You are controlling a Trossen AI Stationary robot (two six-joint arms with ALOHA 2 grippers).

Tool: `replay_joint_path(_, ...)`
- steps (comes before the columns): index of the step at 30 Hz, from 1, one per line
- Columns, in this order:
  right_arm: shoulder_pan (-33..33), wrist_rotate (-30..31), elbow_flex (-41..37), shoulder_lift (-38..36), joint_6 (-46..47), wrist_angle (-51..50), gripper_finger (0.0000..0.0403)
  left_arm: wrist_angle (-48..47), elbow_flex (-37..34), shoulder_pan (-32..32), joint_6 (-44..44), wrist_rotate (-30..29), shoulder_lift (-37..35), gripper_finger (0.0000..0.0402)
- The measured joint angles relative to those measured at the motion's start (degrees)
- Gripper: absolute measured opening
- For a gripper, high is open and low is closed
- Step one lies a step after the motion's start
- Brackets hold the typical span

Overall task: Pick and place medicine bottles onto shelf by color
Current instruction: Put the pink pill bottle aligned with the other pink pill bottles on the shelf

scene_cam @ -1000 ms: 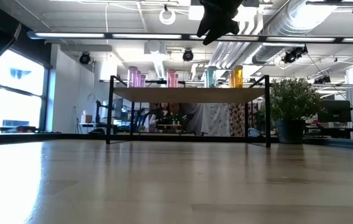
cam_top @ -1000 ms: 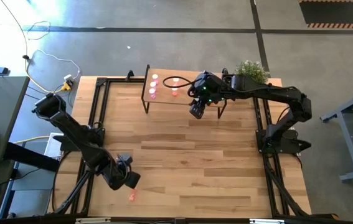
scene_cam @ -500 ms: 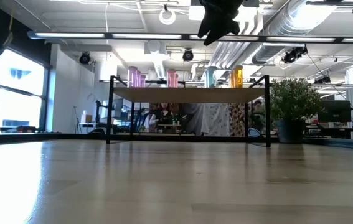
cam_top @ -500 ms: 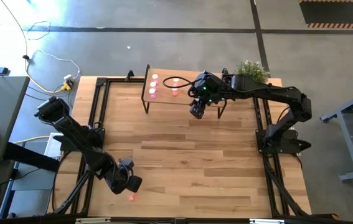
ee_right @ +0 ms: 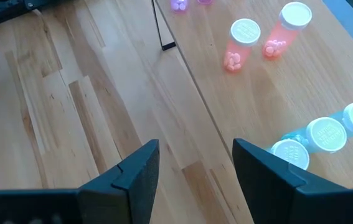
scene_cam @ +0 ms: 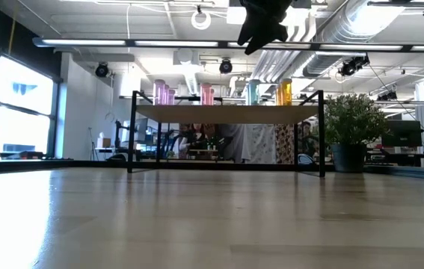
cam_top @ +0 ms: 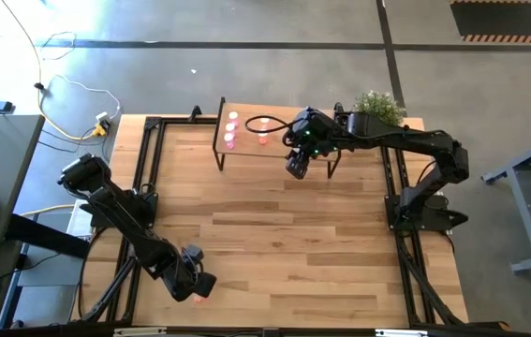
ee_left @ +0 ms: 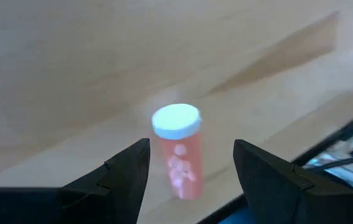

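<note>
Hovering near the table's front edge, the left end effector [ee_left: 188, 165] (fingers apart) frames a salmon-red bottle [ee_left: 178, 151].

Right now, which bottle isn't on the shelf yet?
The salmon-red bottle standing alone on the tabletop near its front-left edge, between the left pincer's open fingers. All the others stand on the shelf.

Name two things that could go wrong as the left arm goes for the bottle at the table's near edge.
The salmon-red bottle stands upright between the open left gripper fingers, close to the table edge; a nudge might tip it off. The shelf already holds several bottles, so placing another may knock a neighbour.
</note>
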Motion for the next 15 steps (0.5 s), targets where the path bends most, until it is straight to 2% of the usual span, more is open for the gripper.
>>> replay_joint_path(7, -0.01, -0.01, 0.00, 0.00, 0.00, -0.20, 0.0195, -1.78, 2.98, -0.02, 0.10, 2.01, 5.19, 0.0223)
replay_joint_path(15, -0.02, -0.02, -0.01, 0.00, 0.37, -0.16, 0.0195, -5.65, 4.17, 0.19, 0.10, 1.62, 6.45, 0.0223)
